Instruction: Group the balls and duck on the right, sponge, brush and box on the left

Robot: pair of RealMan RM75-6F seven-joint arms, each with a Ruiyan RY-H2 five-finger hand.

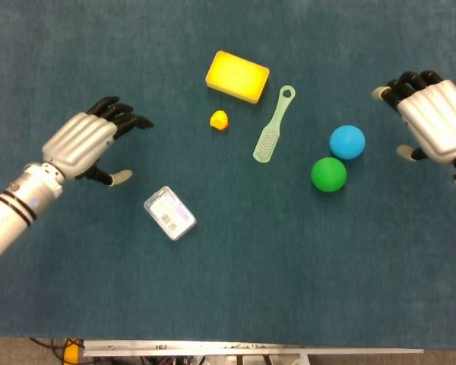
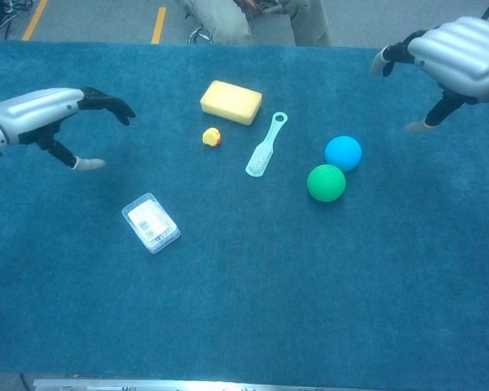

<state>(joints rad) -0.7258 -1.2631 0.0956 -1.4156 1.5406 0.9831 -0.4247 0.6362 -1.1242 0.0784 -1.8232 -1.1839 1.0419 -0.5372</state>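
Note:
A clear plastic box point(image 1: 169, 214) point(image 2: 151, 222) lies flat on the blue cloth, left of centre. My left hand point(image 1: 87, 142) point(image 2: 45, 114) hovers open above and to the left of it, holding nothing. The yellow sponge point(image 1: 237, 76) point(image 2: 231, 102) sits at the back, with the small yellow duck point(image 1: 219, 119) point(image 2: 212, 137) just in front of it. A pale green brush point(image 1: 273, 125) point(image 2: 266, 145) lies diagonally beside them. The blue ball point(image 1: 346, 141) point(image 2: 343, 152) and green ball point(image 1: 328, 174) point(image 2: 326, 182) touch each other at the right. My right hand point(image 1: 433, 118) point(image 2: 455, 66) is open beyond the balls.
The blue table cloth point(image 1: 289, 266) point(image 2: 310, 293) covers the whole work surface. A grey floor with yellow lines point(image 2: 159, 23) and a seated person's legs point(image 2: 253, 18) show past the far edge. A metal rail point(image 1: 251, 351) runs along the near edge.

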